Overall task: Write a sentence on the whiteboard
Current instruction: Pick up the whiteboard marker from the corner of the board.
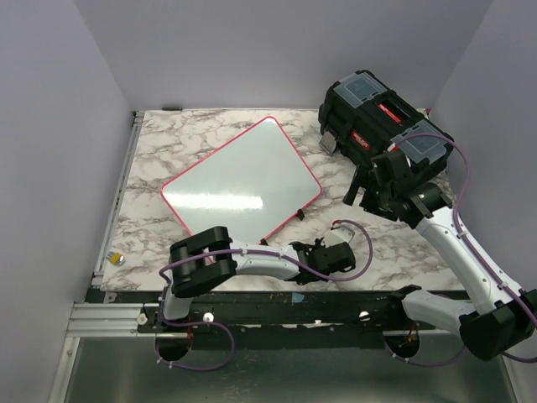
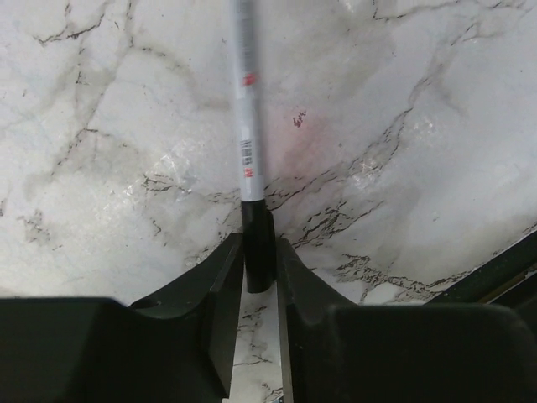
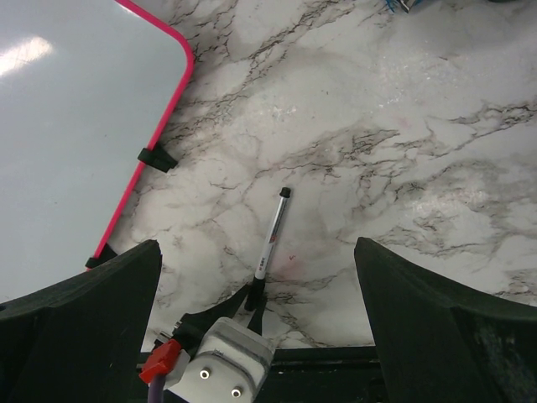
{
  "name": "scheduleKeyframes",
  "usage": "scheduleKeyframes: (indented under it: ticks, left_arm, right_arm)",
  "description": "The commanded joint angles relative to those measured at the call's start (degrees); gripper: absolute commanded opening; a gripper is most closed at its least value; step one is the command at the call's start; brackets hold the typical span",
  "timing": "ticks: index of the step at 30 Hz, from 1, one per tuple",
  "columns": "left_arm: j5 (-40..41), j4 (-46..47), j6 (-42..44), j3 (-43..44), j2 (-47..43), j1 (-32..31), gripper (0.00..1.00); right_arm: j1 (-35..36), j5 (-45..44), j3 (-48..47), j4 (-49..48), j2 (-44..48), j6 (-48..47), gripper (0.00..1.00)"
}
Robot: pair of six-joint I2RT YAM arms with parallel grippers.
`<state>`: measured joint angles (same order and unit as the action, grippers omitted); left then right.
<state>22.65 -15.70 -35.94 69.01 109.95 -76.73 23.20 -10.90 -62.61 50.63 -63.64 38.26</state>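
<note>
The whiteboard (image 1: 243, 176) lies tilted on the marble table, blank, with a pink rim and black clips; its corner shows in the right wrist view (image 3: 75, 126). No sentence shows on it. A silver marker (image 2: 247, 126) with a black cap lies flat on the table to the right of the board, also in the right wrist view (image 3: 273, 235). My left gripper (image 2: 258, 252) is low at the table's front (image 1: 323, 252) and shut on the marker's black cap end. My right gripper (image 1: 369, 189) hangs high above the marker, wide open and empty (image 3: 256, 243).
A black toolbox (image 1: 377, 113) with red latches stands at the back right, just behind my right gripper. A small yellow object (image 1: 116, 259) sits at the table's front left edge. A metal rail (image 1: 126, 159) runs along the left side.
</note>
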Motion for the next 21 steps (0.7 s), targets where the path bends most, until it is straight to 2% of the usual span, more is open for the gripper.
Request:
scheduleKeyframes:
  ticks: [1,7,16,21]
  left_arm:
    - [1.34,-0.56,-1.12,0.58,2.37,-0.3,0.18]
    - [1.86,0.05,-0.94,-0.66,0.51,-0.31,0.0]
    - [-1.13,5.77,2.98,-7.0,-8.81,-0.37,0.0]
    - [-5.99,8.4,7.27,-10.55,-14.57,-0.39,0.0]
  right_arm:
    - [-0.11,-0.22,0.47,-0.3,-0.33,1.03,1.0]
    - [-0.1,2.41,1.66,-1.77,0.41,1.86,1.0]
    - [-0.08,9.35,3.47,-5.99,4.72,-1.01,0.97]
    - [-0.11,14.3,3.47,-7.64,7.24,-1.62,0.96]
